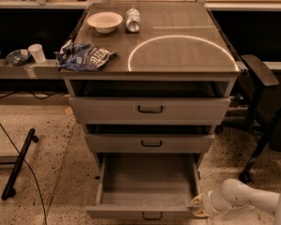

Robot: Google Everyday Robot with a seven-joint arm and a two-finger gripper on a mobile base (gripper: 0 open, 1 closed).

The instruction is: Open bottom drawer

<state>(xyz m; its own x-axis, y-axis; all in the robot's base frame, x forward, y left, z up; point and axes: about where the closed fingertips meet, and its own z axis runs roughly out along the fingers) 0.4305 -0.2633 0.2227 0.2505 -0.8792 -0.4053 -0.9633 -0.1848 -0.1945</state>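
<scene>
By the right front corner of the open bottom drawer (147,184) sits the claw (199,206), grip unclear; bag (84,56) lettering unreadable.

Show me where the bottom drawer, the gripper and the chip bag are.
bottom drawer (147,184), camera view, on its bare grey inside floor.
gripper (198,206), camera view, its tip at the drawer's right front corner.
chip bag (84,56), camera view, middle of the crumpled blue bag.
</scene>
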